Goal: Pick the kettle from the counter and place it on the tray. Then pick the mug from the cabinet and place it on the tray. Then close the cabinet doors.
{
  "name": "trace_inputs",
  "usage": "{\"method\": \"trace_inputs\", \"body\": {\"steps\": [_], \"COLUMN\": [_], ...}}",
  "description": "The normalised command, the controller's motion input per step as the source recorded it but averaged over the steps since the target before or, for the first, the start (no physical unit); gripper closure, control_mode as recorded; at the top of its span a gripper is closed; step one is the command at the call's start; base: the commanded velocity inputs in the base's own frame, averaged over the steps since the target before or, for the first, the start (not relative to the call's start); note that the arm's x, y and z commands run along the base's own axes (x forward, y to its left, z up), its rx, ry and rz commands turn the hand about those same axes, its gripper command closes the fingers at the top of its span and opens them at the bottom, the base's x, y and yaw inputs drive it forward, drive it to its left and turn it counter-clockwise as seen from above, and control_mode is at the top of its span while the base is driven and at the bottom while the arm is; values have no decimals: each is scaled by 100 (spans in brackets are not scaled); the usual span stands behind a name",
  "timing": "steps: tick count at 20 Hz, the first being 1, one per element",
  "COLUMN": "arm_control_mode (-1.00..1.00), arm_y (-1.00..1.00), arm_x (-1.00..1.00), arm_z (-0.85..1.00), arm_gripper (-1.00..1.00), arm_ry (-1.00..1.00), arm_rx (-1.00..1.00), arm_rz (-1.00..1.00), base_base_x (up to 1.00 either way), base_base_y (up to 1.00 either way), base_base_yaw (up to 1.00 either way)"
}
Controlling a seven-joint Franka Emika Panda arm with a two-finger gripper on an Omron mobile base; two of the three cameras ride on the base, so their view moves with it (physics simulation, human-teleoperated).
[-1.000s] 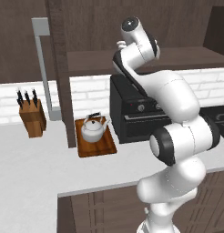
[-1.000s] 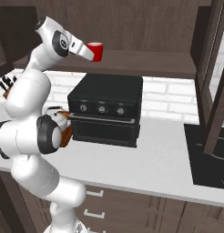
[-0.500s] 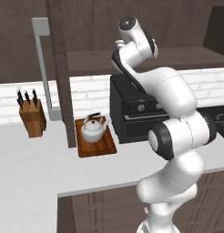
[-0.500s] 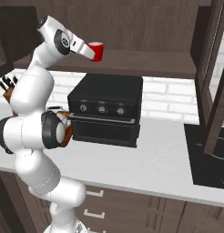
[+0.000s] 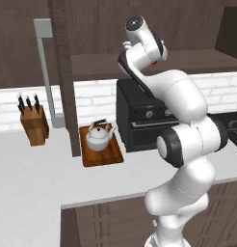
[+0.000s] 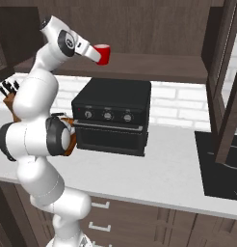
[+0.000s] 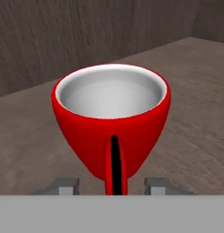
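Pincer [image 7: 113, 185] up at the cabinet shelf [image 6: 154, 65], fingers either side of the red mug's [image 6: 104, 53] handle; whether pinching or just spread beside it cannot be told. Kettle [image 5: 99, 137] upright on the tray [image 5: 102, 155], on the table [image 5: 38, 173] beside the black oven [image 6: 113, 116].

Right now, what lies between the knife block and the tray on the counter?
A cabinet door edge-on, in the left base view, between knife block and tray.

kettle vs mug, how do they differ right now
The kettle is white-grey and squat with a dark arched handle; the mug is bright red with a side handle. The kettle sits on the tray; the mug is up in the cabinet, at the gripper.
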Motion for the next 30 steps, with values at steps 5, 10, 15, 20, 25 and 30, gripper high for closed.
{"method": "trace_inputs", "body": {"steps": [5, 10, 15, 20, 25, 30], "arm_control_mode": [-100, -100, -100, -100, -100, -100], "arm_y": [-11, -3, 0, 0, 0, 0], "arm_x": [0, -5, -31, -76, -97, -100], "arm_z": [0, 0, 0, 0, 0, 0], "arm_gripper": [100, 100, 100, 100, 100, 100], "arm_ry": [0, -1, -7, -9, -5, 0], "arm_rx": [0, 0, 0, 0, 0, 0], "arm_rz": [-5, -4, -1, 0, 9, 42], "base_base_x": [0, 0, 0, 0, 0, 0], "base_base_y": [0, 0, 0, 0, 0, 0], "base_base_yaw": [0, 0, 0, 0, 0, 0]}}
